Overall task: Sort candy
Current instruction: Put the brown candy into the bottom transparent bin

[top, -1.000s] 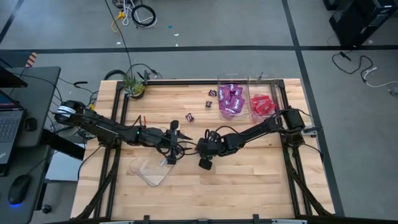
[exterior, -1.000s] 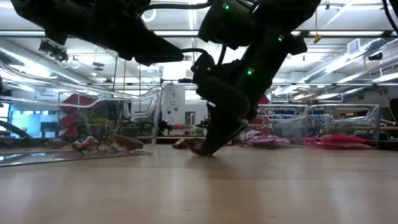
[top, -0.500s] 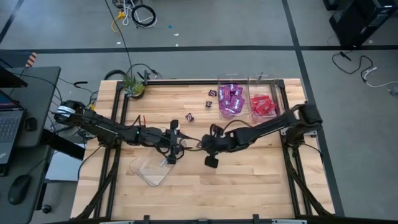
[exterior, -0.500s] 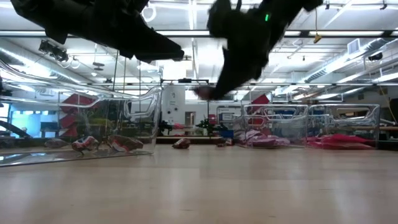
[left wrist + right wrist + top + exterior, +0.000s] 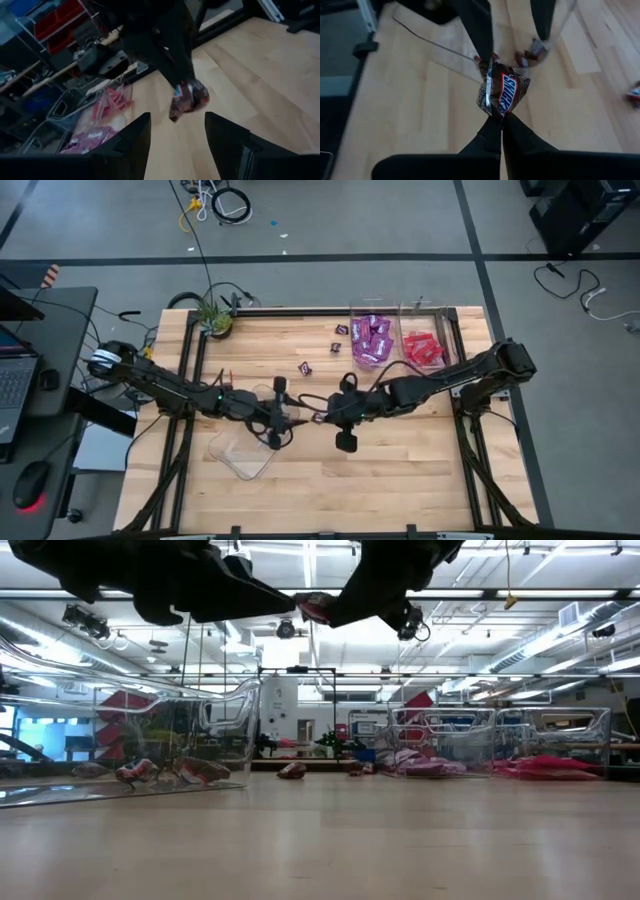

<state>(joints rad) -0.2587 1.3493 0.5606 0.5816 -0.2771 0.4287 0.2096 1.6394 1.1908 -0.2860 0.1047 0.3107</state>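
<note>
The right gripper point(image 5: 496, 116) is pinched tight on a brown wrapped candy point(image 5: 501, 94), holding it in the air above the middle of the bench point(image 5: 400, 460). The left gripper point(image 5: 175, 132) hangs just beside it with its fingers partly open and nothing between them, over a clear tray point(image 5: 243, 452) near the bench's front left. Purple packets point(image 5: 371, 340) and red packets point(image 5: 421, 348) fill two clear bins at the far right edge, and a few loose brown pieces point(image 5: 306, 367) lie near them
</note>
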